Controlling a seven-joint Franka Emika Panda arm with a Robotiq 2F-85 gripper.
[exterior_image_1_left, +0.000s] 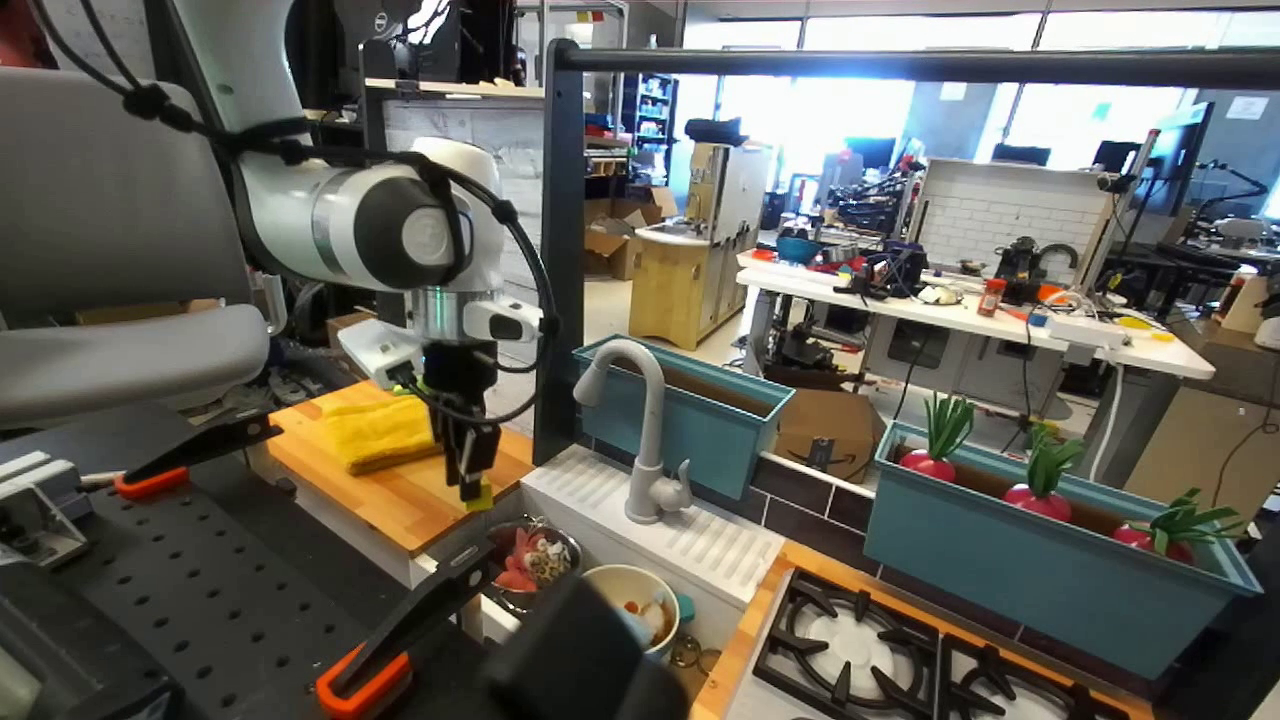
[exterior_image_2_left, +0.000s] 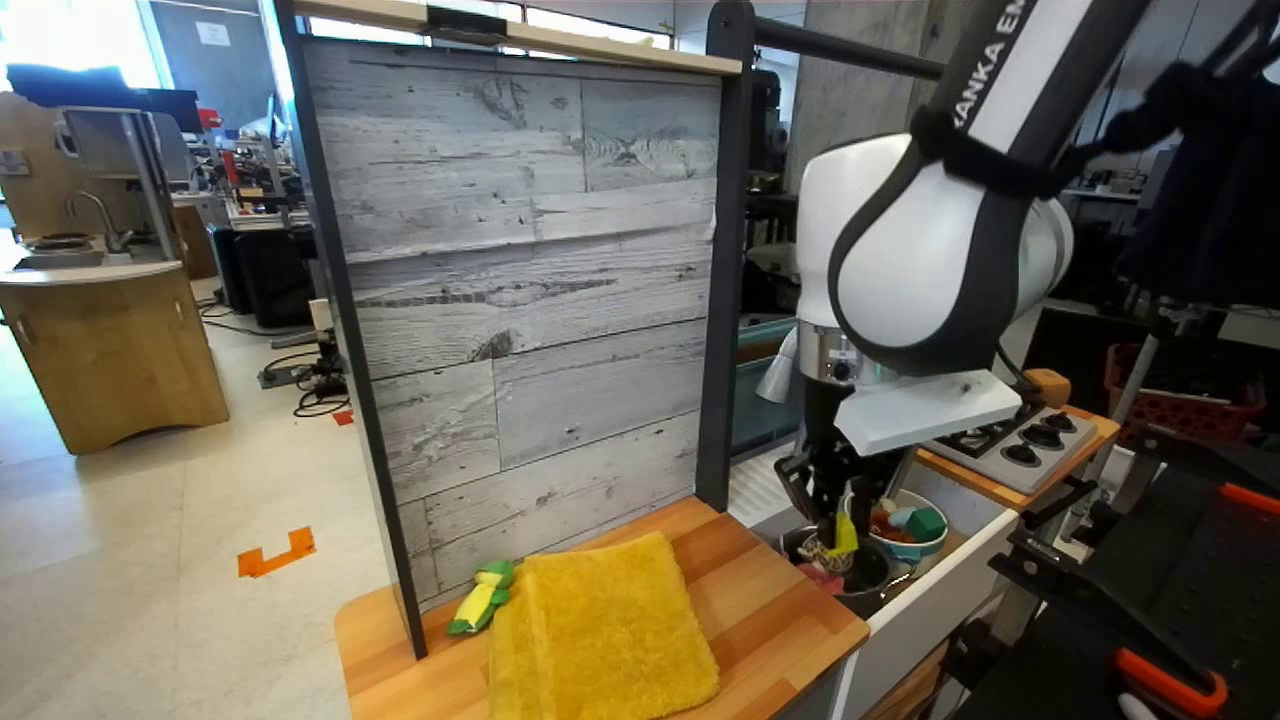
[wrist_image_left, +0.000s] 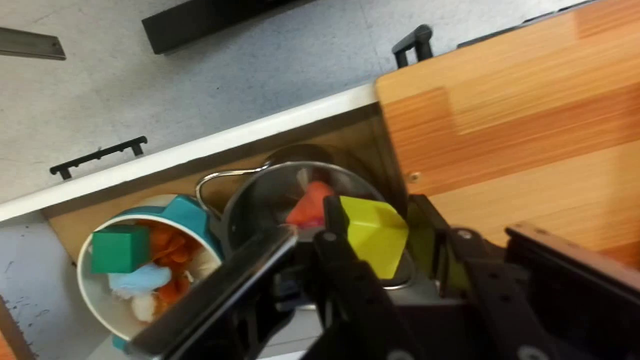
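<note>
Claw (wrist_image_left: 376, 220) partly closed, gripping a yellow block (wrist_image_left: 374, 237)! Wrist view catches a green block (wrist_image_left: 120, 249) in the pot (wrist_image_left: 97, 289) at left; radishes (exterior_image_1_left: 1040, 502), right, only in an exterior view.

The block (wrist_image_left: 375, 242) is bright yellow, the end effector (wrist_image_left: 376, 215) black, the cube (wrist_image_left: 120, 249) green and the pot (wrist_image_left: 95, 295) white and teal. The counter (wrist_image_left: 520, 165) is patched in honey and reddish-orange strips, the towel (exterior_image_2_left: 610, 630) golden yellow, the panel (exterior_image_2_left: 540, 285) pale grey with dark woodgrain. The planters (exterior_image_1_left: 1000, 555) are teal, the radishes (exterior_image_1_left: 930, 466) red and green-leaved
</note>
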